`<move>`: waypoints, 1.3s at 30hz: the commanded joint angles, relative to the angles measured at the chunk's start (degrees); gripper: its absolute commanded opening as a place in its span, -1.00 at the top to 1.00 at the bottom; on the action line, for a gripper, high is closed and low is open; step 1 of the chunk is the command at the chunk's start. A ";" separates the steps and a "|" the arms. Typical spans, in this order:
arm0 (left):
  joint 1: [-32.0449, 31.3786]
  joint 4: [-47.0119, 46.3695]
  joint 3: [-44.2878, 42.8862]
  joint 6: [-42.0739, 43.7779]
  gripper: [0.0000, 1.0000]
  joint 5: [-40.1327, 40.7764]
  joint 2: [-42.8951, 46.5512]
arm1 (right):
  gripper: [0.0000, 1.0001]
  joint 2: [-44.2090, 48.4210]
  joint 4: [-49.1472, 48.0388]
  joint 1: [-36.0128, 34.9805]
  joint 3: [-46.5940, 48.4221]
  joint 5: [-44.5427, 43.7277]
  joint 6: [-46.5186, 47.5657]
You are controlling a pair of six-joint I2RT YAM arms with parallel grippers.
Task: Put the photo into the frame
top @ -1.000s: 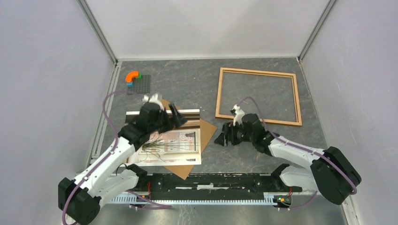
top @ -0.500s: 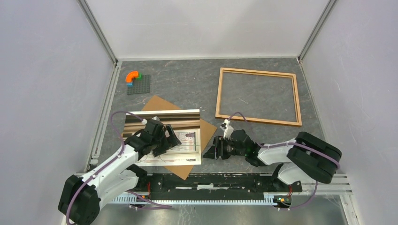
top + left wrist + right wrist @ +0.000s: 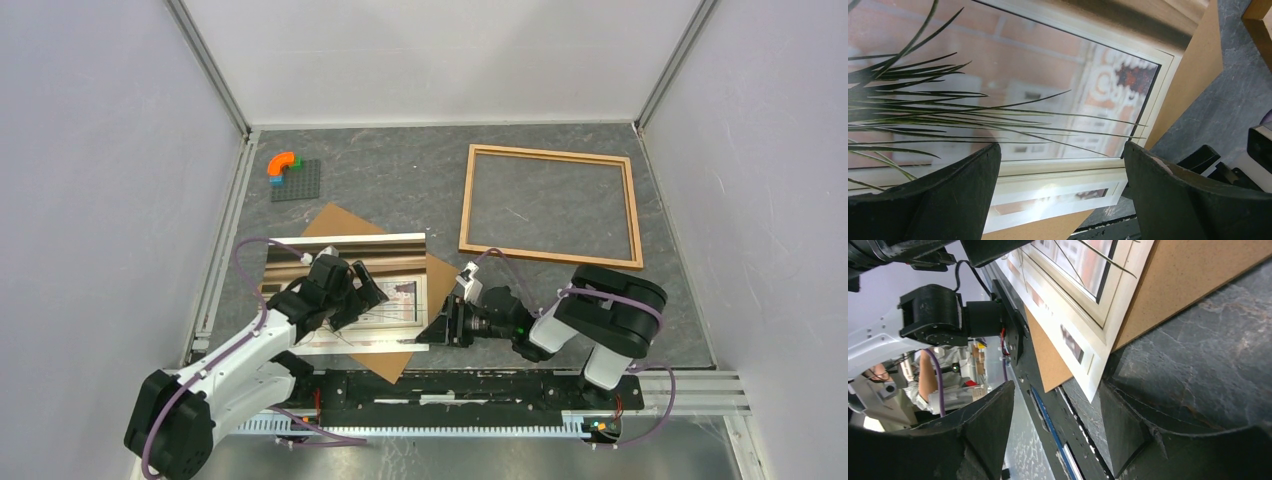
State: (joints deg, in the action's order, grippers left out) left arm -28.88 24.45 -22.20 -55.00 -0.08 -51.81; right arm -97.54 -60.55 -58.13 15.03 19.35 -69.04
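The photo [image 3: 400, 300], a white-bordered print of a brick building and grass, lies flat on a brown backing board [image 3: 442, 272] at the near left. The light wooden frame [image 3: 550, 257] lies empty at the far right. My left gripper [image 3: 366, 290] is open just above the photo's middle; in the left wrist view [image 3: 1060, 200] the photo [image 3: 1048, 100] fills the space between the fingers. My right gripper [image 3: 440, 326] is open and low at the photo's near right corner; in the right wrist view [image 3: 1058, 430] that corner [image 3: 1091, 385] sits beside one finger [image 3: 1128, 430].
A grey studded baseplate [image 3: 300, 183] with an orange curved piece [image 3: 283, 161] lies at the far left. The black arm rail [image 3: 450, 385] runs along the near edge, close to the photo and board. Grey walls close in the table on three sides.
My right gripper has swung left and back toward me, from beside the frame to the photo's near right corner. My left gripper moved from the photo's far edge down over its middle.
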 commanded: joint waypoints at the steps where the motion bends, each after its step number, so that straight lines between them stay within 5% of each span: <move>1: 0.00 0.36 2.29 -1.51 -1.00 1.79 -1.61 | -0.37 -2.70 -10.39 -0.31 -0.11 0.81 -4.03; 10: 0.03 -0.68 2.43 -1.42 -1.00 1.31 -2.45 | -0.35 -5.25 -15.04 -0.30 2.02 0.99 -7.45; 23: 0.05 -0.62 2.60 -0.37 -1.00 1.48 -0.32 | -0.13 -6.46 2.91 -0.31 10.62 -9.17 -6.57; 39: 0.06 3.22 -3.29 4.00 -1.00 -3.66 10.68 | 0.67 -6.95 13.36 -0.58 16.59 -13.69 -1.52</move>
State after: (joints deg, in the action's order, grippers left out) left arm -28.88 26.81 -21.63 -54.30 -0.71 -43.16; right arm -103.94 -48.16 -58.15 28.86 7.09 -72.53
